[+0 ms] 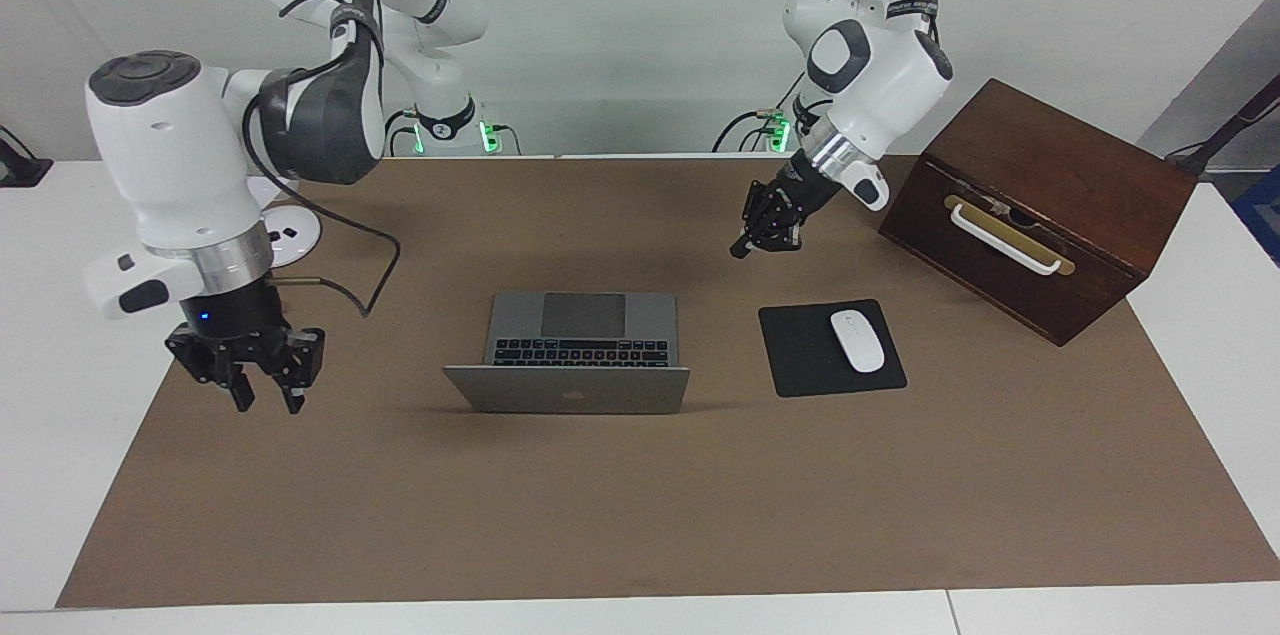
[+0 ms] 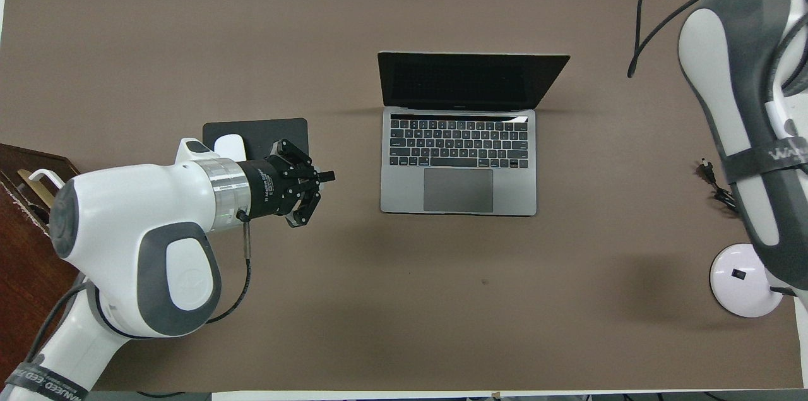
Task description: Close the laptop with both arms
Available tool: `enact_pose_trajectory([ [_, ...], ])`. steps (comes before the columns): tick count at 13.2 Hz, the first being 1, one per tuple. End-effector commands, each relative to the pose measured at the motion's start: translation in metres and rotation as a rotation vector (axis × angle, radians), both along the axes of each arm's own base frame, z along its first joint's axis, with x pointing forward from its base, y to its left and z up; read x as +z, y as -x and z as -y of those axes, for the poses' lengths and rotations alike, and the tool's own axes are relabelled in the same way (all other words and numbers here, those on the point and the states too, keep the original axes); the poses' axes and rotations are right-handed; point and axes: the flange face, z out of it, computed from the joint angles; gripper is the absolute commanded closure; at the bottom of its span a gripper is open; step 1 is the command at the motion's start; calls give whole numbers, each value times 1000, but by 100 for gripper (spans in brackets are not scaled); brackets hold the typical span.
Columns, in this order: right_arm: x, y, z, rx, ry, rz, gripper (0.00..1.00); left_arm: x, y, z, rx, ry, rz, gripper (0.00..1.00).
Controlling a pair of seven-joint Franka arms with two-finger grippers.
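Flanking open laptop (image 1: 580, 345) | left tool (image 1: 742, 247) clenched — right tool (image 1: 268, 402) released, both apart.

Item count for the table:

- Laptops: one laptop (image 1: 580, 355), lid raised.
- Mousepads: one black mousepad (image 1: 805, 355).
- Mice: one white mouse (image 1: 857, 340), lying on the mousepad.
- Wooden boxes: one dark wooden box (image 1: 1050, 205), fitted with one white handle (image 1: 1003, 240).
- Lamps: one white desk lamp base (image 2: 742, 280).
- Table covers: one brown mat (image 1: 640, 515).
- Robot arms: two, each ending in one gripper, namely the left gripper (image 1: 742, 247) and the right gripper (image 1: 268, 401). Total grippers: two.
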Motion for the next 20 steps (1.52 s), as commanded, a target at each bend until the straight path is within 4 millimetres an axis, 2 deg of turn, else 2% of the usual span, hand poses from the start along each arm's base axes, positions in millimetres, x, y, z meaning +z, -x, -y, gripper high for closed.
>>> enact_pose_trajectory([
  [1, -1, -5, -33, -37, -23, 33, 63, -31, 1, 13, 147, 82, -66, 100],
  [3, -3, -3, -55, -42, -26, 38, 88, -54, 15, 26, 251, 115, -73, 100],
  [4, -5, -2, -61, -43, -22, 36, 100, -65, 25, 41, 268, 113, -71, 100],
  [6, -6, 4, -73, -53, -18, 32, 100, -95, 33, 53, 343, 118, -115, 100],
  [7, -4, 6, -77, -67, -25, 36, 100, -105, 33, 51, 391, 133, -142, 100],
  [11, -2, 13, -108, -77, -14, 46, 100, -131, 31, 52, 512, 155, -197, 100],
  [15, -4, 28, -153, -75, -27, 49, 100, -145, 37, 82, 496, 117, -165, 100],
  [18, -4, 42, -190, -90, -44, 51, 100, -148, 42, 95, 476, 111, -163, 100],
  [20, -7, 49, -214, -63, -45, 53, 100, -157, 42, 95, 480, 95, -168, 100],
])
